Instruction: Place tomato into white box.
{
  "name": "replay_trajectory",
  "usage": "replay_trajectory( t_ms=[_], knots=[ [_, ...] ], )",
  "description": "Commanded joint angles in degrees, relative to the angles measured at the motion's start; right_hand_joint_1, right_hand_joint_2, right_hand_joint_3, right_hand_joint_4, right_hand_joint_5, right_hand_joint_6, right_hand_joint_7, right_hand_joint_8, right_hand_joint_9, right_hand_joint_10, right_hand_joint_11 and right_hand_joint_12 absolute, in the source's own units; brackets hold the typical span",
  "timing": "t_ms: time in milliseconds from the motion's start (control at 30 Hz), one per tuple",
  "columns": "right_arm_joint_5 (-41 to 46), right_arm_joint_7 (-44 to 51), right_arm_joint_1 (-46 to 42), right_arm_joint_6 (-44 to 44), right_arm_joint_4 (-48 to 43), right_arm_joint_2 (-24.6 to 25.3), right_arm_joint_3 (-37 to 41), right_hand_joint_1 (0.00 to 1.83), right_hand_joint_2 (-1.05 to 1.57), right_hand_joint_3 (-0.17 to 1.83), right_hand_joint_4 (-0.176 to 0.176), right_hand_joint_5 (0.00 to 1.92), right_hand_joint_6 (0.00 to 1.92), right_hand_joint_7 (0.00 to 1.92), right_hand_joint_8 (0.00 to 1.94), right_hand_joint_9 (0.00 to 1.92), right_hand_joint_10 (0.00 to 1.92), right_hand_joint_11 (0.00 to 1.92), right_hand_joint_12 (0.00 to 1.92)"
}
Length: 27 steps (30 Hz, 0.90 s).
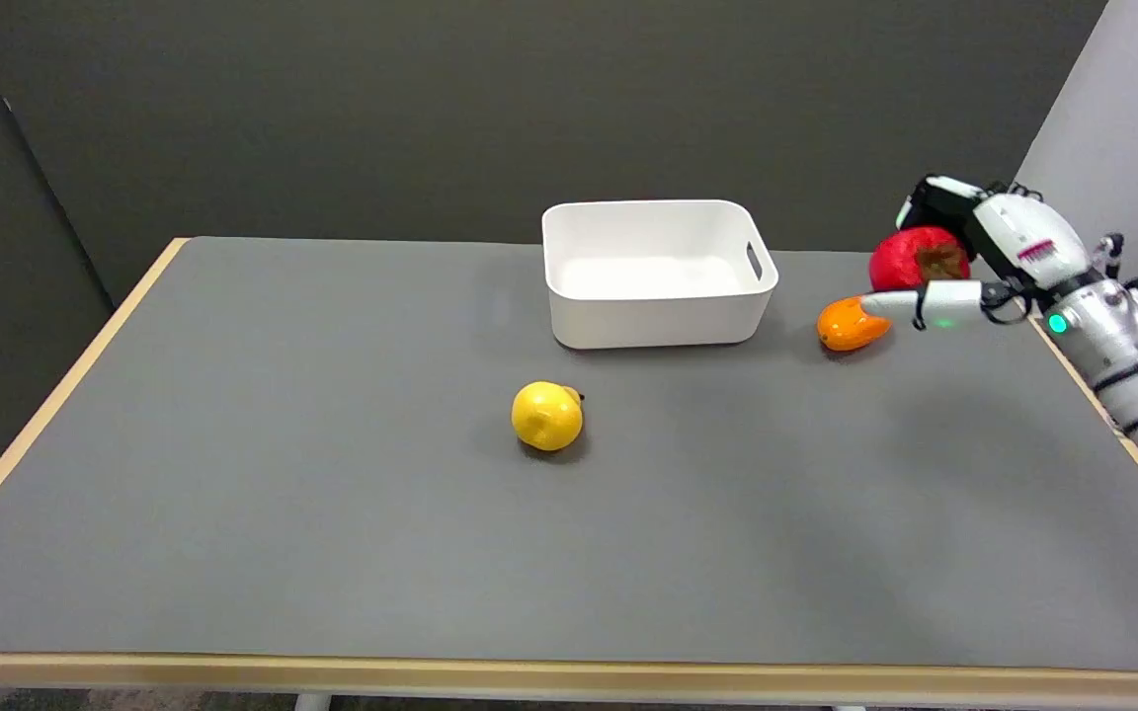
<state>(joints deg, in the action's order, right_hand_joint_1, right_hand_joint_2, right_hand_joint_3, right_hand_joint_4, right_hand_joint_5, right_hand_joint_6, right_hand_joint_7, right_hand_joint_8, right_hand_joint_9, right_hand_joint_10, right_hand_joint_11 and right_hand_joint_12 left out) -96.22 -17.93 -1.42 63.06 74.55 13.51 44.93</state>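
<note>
Your right hand holds the tomato; it could slip before the white box at nine o'clock.

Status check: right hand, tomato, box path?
Right hand grips the tomato, held off the table. White box empty, to its left. Orange fruit lies between them, under one finger; yellow lemon well clear.

Counter: matt grey surface, wood-look edging. White box: smooth plastic. Tomato: glossy red skin.
</note>
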Motion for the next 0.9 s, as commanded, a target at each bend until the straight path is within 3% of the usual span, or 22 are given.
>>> replay_trajectory(
  t_ms=[33, 600, 667, 900],
  knots=[
    [6.97, 10.68, 0.76, -30.21, 10.3, -0.08, 23.26, 1.05, 1.3, 0.19, -0.032, 0.43, 1.75, 0.64, 1.65, 0.66, 1.74, 0.72, 1.9],
    [13.69, 13.4, 1.54, -32.21, 11.91, 0.08, 21.78, 1.05, 1.28, 0.25, -0.044, 0.4, 1.78, 0.64, 1.66, 0.66, 1.74, 0.69, 1.87],
    [13.69, 13.4, 1.65, -32.21, 11.8, 0.08, 21.14, 1.09, 1.35, 0.1, -0.165, 0.48, 1.72, 0.54, 1.72, 0.67, 1.74, 0.71, 1.88],
    [13.36, 13.06, 1.81, -27.49, 10.7, 0.45, 18.05, 1.1, 1.35, 0.09, -0.176, 0.48, 1.71, 0.54, 1.71, 0.67, 1.73, 0.7, 1.87]
  ],
)
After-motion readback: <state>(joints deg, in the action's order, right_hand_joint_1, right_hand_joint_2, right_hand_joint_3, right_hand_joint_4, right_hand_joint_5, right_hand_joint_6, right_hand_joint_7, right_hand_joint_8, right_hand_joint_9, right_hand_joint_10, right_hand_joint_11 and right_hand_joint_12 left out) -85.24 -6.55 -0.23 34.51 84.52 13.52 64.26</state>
